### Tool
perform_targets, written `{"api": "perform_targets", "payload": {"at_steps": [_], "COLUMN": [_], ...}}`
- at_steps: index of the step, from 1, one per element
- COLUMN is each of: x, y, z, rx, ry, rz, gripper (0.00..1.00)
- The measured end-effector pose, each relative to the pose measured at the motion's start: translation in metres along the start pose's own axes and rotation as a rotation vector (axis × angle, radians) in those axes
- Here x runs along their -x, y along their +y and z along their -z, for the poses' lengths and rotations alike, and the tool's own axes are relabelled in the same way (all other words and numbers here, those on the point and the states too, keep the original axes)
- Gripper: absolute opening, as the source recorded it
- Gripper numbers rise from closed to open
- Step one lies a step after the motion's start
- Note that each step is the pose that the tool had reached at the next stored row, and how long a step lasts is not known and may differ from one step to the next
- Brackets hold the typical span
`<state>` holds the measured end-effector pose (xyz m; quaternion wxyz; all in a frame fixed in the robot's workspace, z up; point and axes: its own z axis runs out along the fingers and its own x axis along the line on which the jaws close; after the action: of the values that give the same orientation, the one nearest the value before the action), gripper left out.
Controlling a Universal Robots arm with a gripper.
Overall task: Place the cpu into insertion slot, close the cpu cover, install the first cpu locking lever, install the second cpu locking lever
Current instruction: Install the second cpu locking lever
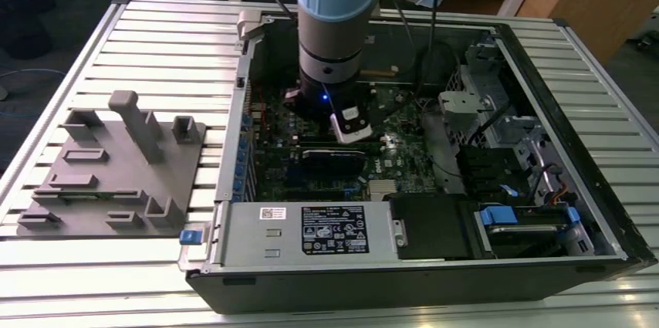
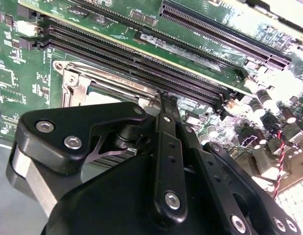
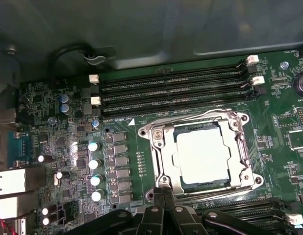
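1. Silvery metal frames the insertion slot (image 3: 203, 154) on the green motherboard (image 3: 284, 161); in the first wrist view the cpu (image 3: 206, 155) already lies flat in it, its pale square top showing through the window of the cpu cover (image 3: 161, 152), which appears folded down over it.
2. The gripper (image 3: 164, 193) sits at the socket's near edge, just beside the corner of the cover. The socket lies straight ahead of the jaws, which look drawn together to a narrow tip; whether they pinch a locking lever cannot be told.
3. In the second wrist view the same black linkage (image 2: 167, 161) reaches down to the socket rim (image 2: 75, 81), with the long memory slots (image 2: 141, 63) running across just beyond it.
4. In the exterior view the arm (image 1: 332, 35) stands upright inside the open computer case (image 1: 412, 282) on the slatted bench (image 1: 123, 27); a grey fixture block (image 1: 113, 174) lies well apart, toward the exterior view's left.
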<state>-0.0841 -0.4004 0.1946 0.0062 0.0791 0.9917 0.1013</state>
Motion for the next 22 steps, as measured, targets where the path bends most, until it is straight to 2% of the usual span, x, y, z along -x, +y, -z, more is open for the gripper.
{"api": "perform_targets", "payload": {"at_steps": [6, 11, 13, 20, 22], "x": [-0.0020, -0.0044, -0.0044, -0.0045, -0.0044], "y": [-0.0014, -0.0025, -0.0020, 0.0012, 0.0016], "z": [-0.0014, -0.0015, 0.0008, 0.0167, 0.0178], "rx": [0.0169, 0.0203, 0.0206, 0.0202, 0.0203], "ry": [0.0024, 0.0030, 0.0029, 0.0030, 0.0030], "rz": [-0.002, -0.002, -0.002, -0.002, -0.002], "gripper": [0.10, 0.10, 0.10, 0.10, 0.10]}}
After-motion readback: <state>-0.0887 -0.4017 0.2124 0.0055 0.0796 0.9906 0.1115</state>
